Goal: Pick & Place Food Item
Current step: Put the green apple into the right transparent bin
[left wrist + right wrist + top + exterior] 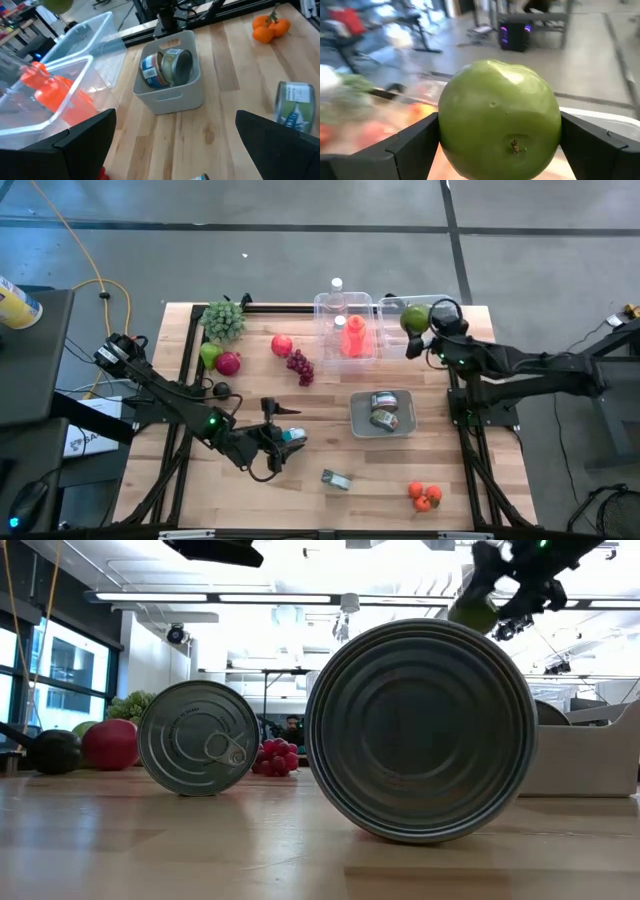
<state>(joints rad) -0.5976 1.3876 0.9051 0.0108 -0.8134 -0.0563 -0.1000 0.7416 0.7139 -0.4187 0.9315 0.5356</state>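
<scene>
A green apple sits between my right gripper's fingers. In the high view it hangs above the right-hand clear bin at the table's far edge, and in the low view the apple is high above the table. My left gripper waits open over the table's near middle, pointing toward the grey bin that holds two cans. One can lies on its side on the wood. Another teal-labelled can lies by my left fingertips. My right gripper pinches the green apple between its two fingers, one on each side of its widest part. The fingers reach roughly level from the table's right side. The apple is lifted clear, with its blossom end facing the wrist camera.
A second clear bin holds an orange bottle. Grapes, red fruits, lettuce, a green pear and an avocado lie at the far left. Oranges sit near the right corner. Two cans fill the low view.
</scene>
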